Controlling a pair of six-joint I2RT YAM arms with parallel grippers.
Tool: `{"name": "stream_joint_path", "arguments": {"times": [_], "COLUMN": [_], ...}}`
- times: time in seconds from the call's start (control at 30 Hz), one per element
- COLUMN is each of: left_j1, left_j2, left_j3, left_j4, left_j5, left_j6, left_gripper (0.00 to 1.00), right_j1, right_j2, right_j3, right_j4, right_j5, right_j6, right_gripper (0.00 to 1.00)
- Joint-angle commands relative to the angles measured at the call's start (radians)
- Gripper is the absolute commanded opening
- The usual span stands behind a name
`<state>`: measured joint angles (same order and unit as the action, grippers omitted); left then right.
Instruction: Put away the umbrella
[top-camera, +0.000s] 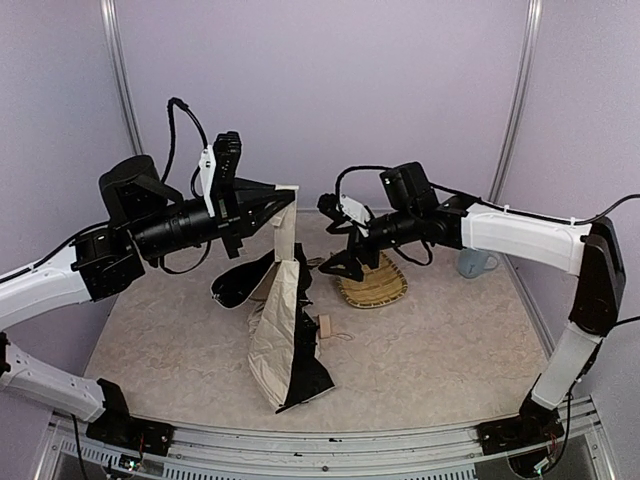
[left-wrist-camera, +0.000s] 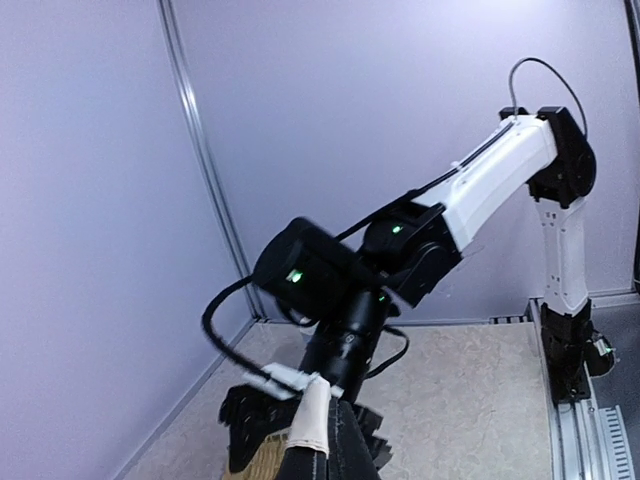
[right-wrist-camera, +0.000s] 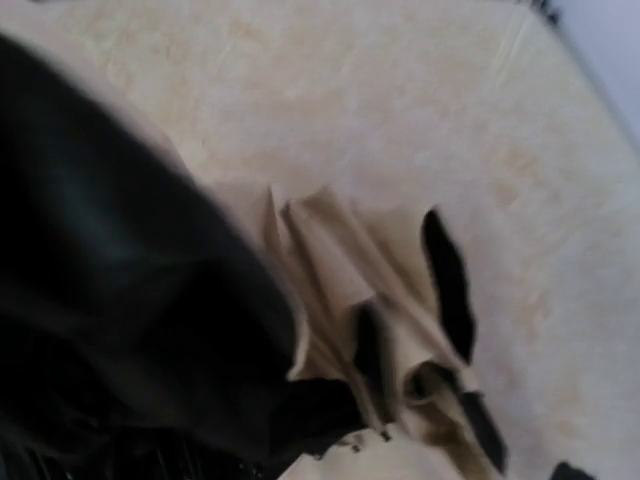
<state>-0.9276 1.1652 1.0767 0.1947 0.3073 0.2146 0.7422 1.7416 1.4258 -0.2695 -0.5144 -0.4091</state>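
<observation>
The left jaws are closed on the top edge of the umbrella (top-camera: 280, 345), which hangs below them down to the tabletop (top-camera: 440, 340). The left wrist view shows the right jaws spread open, just beyond the fabric. The top view shows a basket (top-camera: 385, 288) beneath them. The right wrist view shows only blurred folds.

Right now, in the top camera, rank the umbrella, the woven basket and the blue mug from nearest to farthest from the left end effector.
1. The umbrella: nearest, its cream fabric hangs pinched in the left end effector.
2. The woven basket: mid-table, off to the right.
3. The blue mug: farthest, near the right wall.
</observation>
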Motion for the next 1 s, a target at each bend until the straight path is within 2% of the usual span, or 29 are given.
{"name": "stream_joint_path", "arguments": {"times": [0.0,0.2,0.4,0.6,0.7,0.8,0.83,0.97], "left_j1": [0.052,0.078,0.077,0.075,0.075,0.075,0.075,0.072], "left_j2": [-0.027,-0.015,-0.005,-0.028,-0.054,-0.084,-0.092,-0.108], "left_j3": [-0.045,-0.051,-0.022,-0.037,-0.053,-0.077,-0.085,-0.096], "left_j4": [0.012,0.028,0.016,0.013,-0.008,-0.030,-0.031,-0.035], "left_j5": [-0.073,-0.057,-0.031,-0.015,0.006,0.011,0.012,0.023], "left_j6": [-0.065,-0.099,-0.089,-0.075,-0.047,-0.028,-0.026,-0.027], "left_gripper": [0.00,0.00,0.00,0.00,0.00,0.00,0.00,0.00], "right_j1": [0.009,0.053,0.106,0.136,0.126,0.106,0.105,0.105], "right_j2": [-0.146,-0.228,-0.127,-0.058,-0.079,-0.094,-0.083,0.012], "right_j3": [-0.078,-0.227,-0.149,-0.069,-0.061,-0.077,-0.069,0.015], "right_j4": [0.093,0.284,0.350,0.301,0.235,0.222,0.209,0.150], "right_j5": [0.029,-0.131,-0.164,-0.254,-0.196,-0.118,-0.099,-0.139], "right_j6": [-0.020,-0.007,0.015,-0.044,-0.122,-0.185,-0.204,-0.218], "right_gripper": [0.99,1.00,0.99,0.85,0.71,0.51,0.48,0.51]}}
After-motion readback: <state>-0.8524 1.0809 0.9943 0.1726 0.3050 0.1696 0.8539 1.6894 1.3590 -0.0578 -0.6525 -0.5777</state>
